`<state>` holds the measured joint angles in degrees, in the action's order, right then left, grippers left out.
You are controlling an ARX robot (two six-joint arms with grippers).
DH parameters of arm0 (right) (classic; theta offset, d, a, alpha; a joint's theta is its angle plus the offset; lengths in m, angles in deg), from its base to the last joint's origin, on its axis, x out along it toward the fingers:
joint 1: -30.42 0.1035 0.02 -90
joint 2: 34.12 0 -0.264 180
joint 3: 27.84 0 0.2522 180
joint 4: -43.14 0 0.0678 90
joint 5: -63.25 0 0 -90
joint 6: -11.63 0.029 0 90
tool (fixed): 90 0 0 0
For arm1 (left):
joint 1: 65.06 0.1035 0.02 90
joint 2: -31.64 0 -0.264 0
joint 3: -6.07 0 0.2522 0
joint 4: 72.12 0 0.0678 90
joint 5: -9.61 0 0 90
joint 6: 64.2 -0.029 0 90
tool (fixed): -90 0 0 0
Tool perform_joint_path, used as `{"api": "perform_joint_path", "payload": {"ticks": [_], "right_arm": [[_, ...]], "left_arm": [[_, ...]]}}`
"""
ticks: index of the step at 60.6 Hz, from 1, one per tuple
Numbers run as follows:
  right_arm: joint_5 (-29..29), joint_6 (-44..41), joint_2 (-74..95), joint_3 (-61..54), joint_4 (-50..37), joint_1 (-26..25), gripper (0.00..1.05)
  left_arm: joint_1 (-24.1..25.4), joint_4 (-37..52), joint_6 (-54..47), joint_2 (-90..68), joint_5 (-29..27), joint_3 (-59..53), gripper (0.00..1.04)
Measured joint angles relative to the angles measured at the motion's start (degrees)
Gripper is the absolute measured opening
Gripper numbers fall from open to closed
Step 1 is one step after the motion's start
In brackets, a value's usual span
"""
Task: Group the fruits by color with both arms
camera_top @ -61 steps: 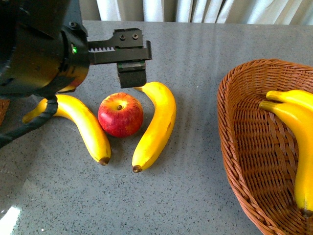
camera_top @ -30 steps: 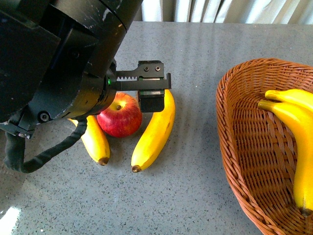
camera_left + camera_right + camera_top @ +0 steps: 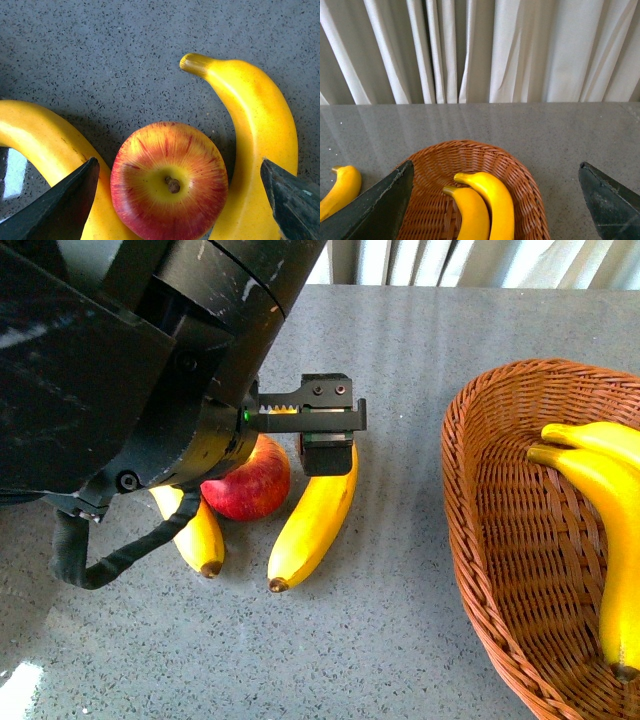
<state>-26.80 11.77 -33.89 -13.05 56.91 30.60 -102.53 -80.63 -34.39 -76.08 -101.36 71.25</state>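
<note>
A red apple (image 3: 248, 480) with a yellow patch at the stem lies on the grey table between two bananas, one to its right (image 3: 315, 520) and one to its left (image 3: 198, 535), mostly hidden by my left arm. My left gripper (image 3: 327, 445) is open and hovers right over the apple. In the left wrist view the apple (image 3: 169, 187) sits centred between the open jaws, with the two bananas (image 3: 260, 145) (image 3: 47, 145) beside it. My right gripper (image 3: 495, 200) is open, facing a wicker basket (image 3: 520, 175) holding two bananas (image 3: 487, 197).
The brown wicker basket (image 3: 480, 540) stands at the right of the table with two bananas (image 3: 610, 510) inside. White curtains (image 3: 480, 50) hang behind the table's far edge. Bare grey tabletop (image 3: 400, 640) lies between the fruit and the basket.
My left arm has moved forward and to the right, lowering over the apple. It now covers much of the left banana. The fruits and basket have not moved.
</note>
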Motion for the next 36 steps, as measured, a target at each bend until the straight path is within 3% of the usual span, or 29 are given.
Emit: {"api": "perform_joint_path", "payload": {"ticks": [36], "right_arm": [[0.0, 0.0, 0.0, 0.0, 0.0, 0.0, 0.96]], "left_arm": [[0.1, 0.0, 0.0, -3.0, -0.8, 0.9, 0.96]]}}
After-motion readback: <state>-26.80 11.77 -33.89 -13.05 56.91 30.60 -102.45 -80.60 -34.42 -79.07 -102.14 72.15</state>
